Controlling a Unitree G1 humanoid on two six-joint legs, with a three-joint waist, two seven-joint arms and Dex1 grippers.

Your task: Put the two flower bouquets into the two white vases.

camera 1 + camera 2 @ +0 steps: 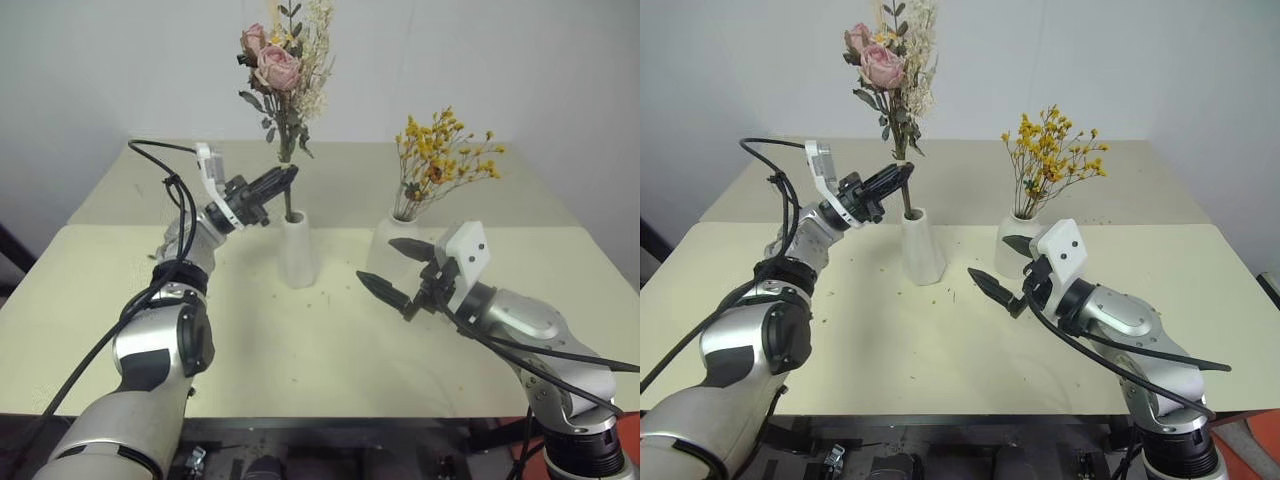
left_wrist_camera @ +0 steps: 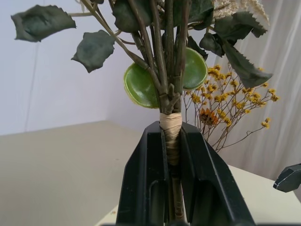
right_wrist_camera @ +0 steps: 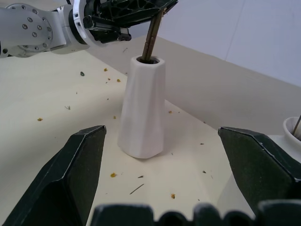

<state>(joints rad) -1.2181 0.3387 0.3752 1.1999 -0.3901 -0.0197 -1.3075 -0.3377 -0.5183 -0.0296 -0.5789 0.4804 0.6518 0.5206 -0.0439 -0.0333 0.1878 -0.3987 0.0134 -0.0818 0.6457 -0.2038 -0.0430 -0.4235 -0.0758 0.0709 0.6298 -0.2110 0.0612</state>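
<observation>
While my left gripper clenched the rose bouquet at its taped stems, their ends sat inside the slim vase mid-table. Dried and brittle, it looked light, best held there. My right gripper hung spread and empty beside the round vase holding the yellow spray, crowding nothing.

Bright even light, soft shadows, sharp focus, no glare.
</observation>
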